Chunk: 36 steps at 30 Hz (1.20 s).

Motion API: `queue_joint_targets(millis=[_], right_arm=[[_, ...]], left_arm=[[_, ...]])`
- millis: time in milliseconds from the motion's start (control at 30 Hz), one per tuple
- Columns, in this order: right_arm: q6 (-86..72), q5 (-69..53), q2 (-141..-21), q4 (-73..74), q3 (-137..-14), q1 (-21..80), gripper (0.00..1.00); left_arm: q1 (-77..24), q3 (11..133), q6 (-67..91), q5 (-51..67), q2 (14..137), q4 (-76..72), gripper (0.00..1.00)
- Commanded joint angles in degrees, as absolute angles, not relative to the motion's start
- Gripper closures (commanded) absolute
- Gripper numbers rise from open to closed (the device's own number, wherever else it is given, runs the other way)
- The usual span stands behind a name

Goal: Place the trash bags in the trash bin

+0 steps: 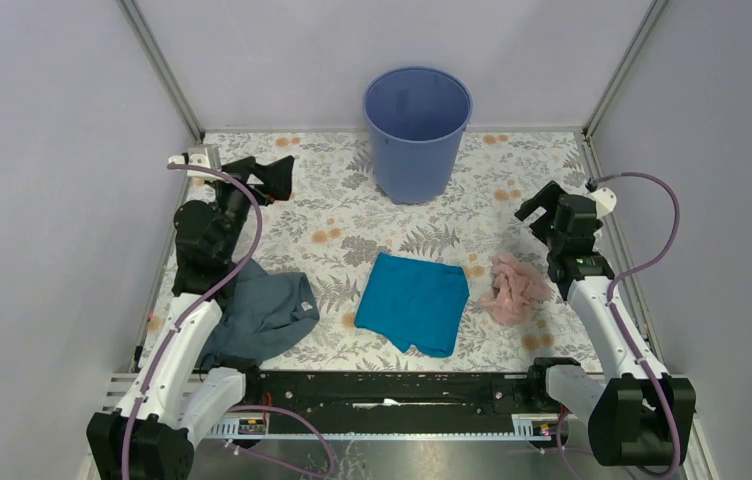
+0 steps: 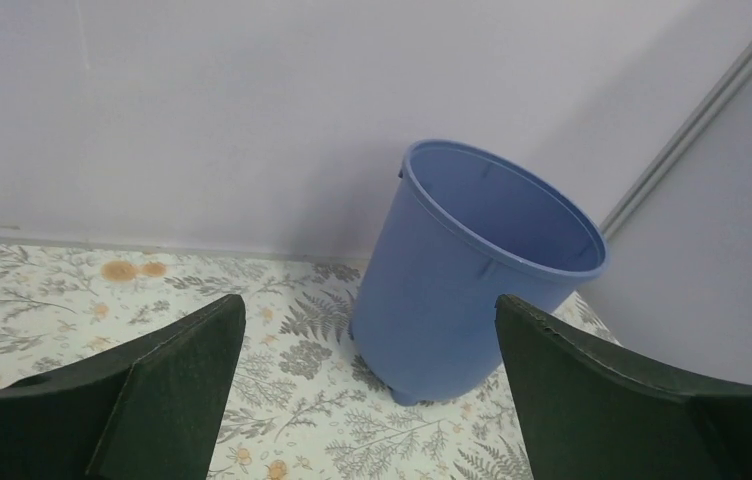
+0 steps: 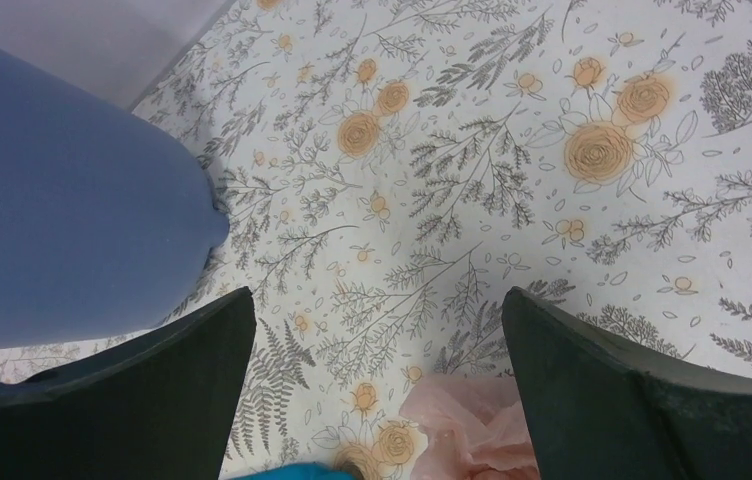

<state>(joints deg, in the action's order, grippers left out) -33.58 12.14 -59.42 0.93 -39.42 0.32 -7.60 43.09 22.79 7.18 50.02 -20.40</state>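
The round blue trash bin stands upright at the back centre of the table. Three soft trash bags lie nearer: a flat teal one in the middle, a grey-blue one by the left arm, and a crumpled pink one on the right. My left gripper hovers open to the left of the bin, which is right of centre in the left wrist view. My right gripper is open above the table beyond the pink bag. Both hold nothing.
A floral cloth covers the table. Grey walls and metal corner posts close in the back and both sides. A black rail with the arm bases runs along the near edge.
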Motion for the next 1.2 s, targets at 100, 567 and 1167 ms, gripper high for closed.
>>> queue_joint_targets(millis=[100,567,1167], right_arm=[[-36.25,15.13,-55.9,6.01,-38.79,0.35,0.0],[-48.39,8.91,-50.61,25.74,-35.35,0.35,0.0],[-43.48,-0.35,-66.99,24.89,-37.62,7.79,0.18]], left_arm=[[-8.91,46.12,24.52,10.92,50.89,-22.97,0.01],[-10.99,47.11,24.48,9.45,50.43,-20.6,0.01],[-14.11,49.44,28.98,13.18,55.91,-17.67,0.01]])
